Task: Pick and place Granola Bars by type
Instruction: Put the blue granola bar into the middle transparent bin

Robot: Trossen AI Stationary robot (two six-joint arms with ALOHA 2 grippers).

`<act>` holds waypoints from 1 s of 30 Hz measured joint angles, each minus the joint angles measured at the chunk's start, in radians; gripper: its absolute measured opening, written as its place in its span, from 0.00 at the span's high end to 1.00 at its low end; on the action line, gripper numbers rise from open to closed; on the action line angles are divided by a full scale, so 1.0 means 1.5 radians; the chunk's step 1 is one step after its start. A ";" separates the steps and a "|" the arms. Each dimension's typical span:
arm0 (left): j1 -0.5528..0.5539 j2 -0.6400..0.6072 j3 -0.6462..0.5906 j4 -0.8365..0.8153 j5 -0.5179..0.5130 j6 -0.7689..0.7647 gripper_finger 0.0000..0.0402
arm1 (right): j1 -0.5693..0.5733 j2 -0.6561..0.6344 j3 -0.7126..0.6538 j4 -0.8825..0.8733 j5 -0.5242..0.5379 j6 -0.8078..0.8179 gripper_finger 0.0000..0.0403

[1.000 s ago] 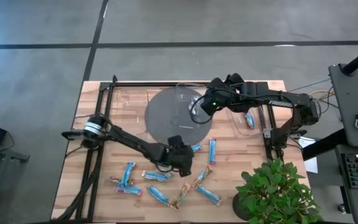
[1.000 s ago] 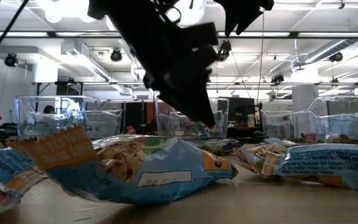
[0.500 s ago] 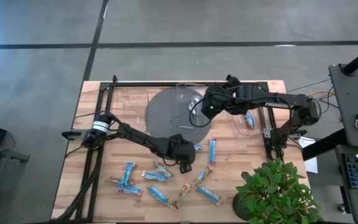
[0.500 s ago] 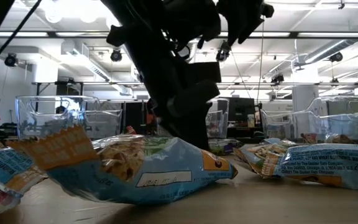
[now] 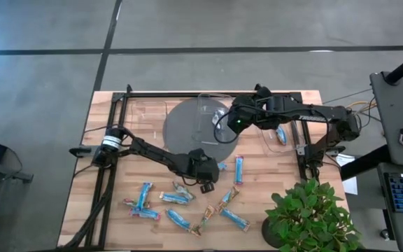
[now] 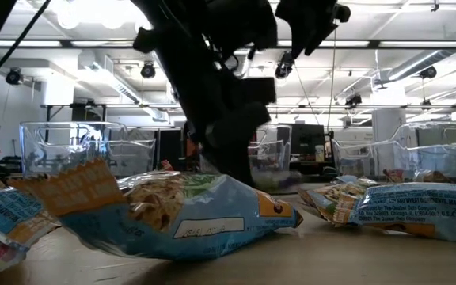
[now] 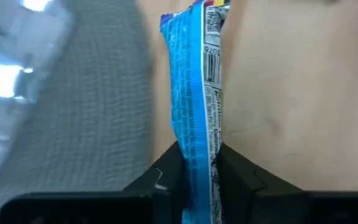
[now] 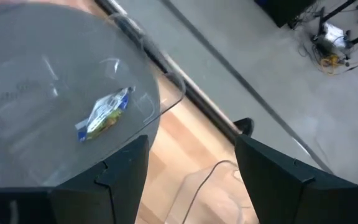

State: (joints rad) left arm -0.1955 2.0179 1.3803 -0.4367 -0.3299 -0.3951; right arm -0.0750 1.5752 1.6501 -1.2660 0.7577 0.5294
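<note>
Several granola bars lie flat on the wooden table's near half, most of them blue, a few tan. My left gripper is by the grey disc's near edge, shut on one blue bar. My right gripper hangs open over a clear bin on the grey disc. One wrapped bar lies on that bin's floor. A blue bar lies in a second clear bin at the right. My left gripper pinches the blue bar's near end between its two fingers, one on each flat face. The bar stands on its long edge and runs straight out from the fingers. I cannot tell whether its far end rests on the wood.
Another blue bar lies just to the right of the left gripper. A potted plant stands at the near right corner. Black frame rails run along the table's left, far and right sides.
My left gripper has come down a little and shut on the blue bar beside the grey disc. That bar now stands between its fingers.
</note>
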 joint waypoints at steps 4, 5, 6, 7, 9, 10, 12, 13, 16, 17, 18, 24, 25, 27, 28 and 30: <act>-0.001 -0.069 0.000 -0.038 -0.016 -0.044 0.88 | 0.003 -0.037 0.000 0.001 0.047 0.049 0.43; -0.001 -0.091 0.000 -0.044 -0.022 -0.067 0.88 | 0.004 -0.050 -0.001 0.003 0.050 0.061 0.43; -0.001 -0.112 0.000 -0.043 -0.029 -0.094 0.88 | 0.004 -0.064 -0.001 0.006 0.054 0.074 0.43; 0.000 -0.136 0.000 -0.041 -0.036 -0.122 0.88 | 0.004 -0.080 -0.003 0.010 0.055 0.086 0.43; 0.007 -0.180 0.000 -0.031 -0.076 -0.180 0.88 | 0.003 -0.107 -0.009 0.016 0.059 0.109 0.43; 0.013 -0.200 0.000 -0.023 -0.105 -0.211 0.88 | 0.003 -0.120 -0.013 0.018 0.064 0.119 0.43; 0.039 -0.228 0.000 -0.016 -0.142 -0.248 0.88 | 0.004 -0.139 -0.022 0.017 0.077 0.142 0.43; 0.057 -0.234 0.000 -0.006 -0.146 -0.257 0.88 | 0.005 -0.147 -0.026 0.018 0.077 0.152 0.43; 0.127 -0.233 -0.002 0.021 -0.135 -0.265 0.88 | 0.012 -0.159 -0.037 0.017 0.078 0.174 0.43; 0.152 -0.227 -0.002 0.033 -0.127 -0.267 0.88 | 0.017 -0.159 -0.039 0.018 0.078 0.180 0.43; 0.179 -0.219 -0.002 0.055 -0.111 -0.268 0.88 | 0.022 -0.157 -0.041 0.018 0.078 0.183 0.43; 0.281 -0.154 -0.005 0.079 0.007 -0.286 0.85 | 0.062 -0.131 -0.047 0.016 0.077 0.189 0.43; 0.286 -0.145 -0.006 0.074 0.023 -0.294 0.83 | 0.067 -0.126 -0.047 0.016 0.078 0.189 0.43; 0.287 -0.136 -0.006 0.065 0.041 -0.299 0.78 | 0.077 -0.116 -0.047 0.013 0.077 0.188 0.43; 0.284 -0.134 -0.006 0.065 0.042 -0.299 0.76 | 0.080 -0.112 -0.047 0.011 0.077 0.188 0.43; 0.276 -0.135 -0.003 0.063 0.040 -0.299 0.70 | 0.083 -0.107 -0.048 0.008 0.076 0.187 0.43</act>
State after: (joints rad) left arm 0.2181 1.8158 1.3753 -0.3417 -0.2703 -0.8429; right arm 0.0496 1.4144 1.5780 -1.2541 0.8722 0.8094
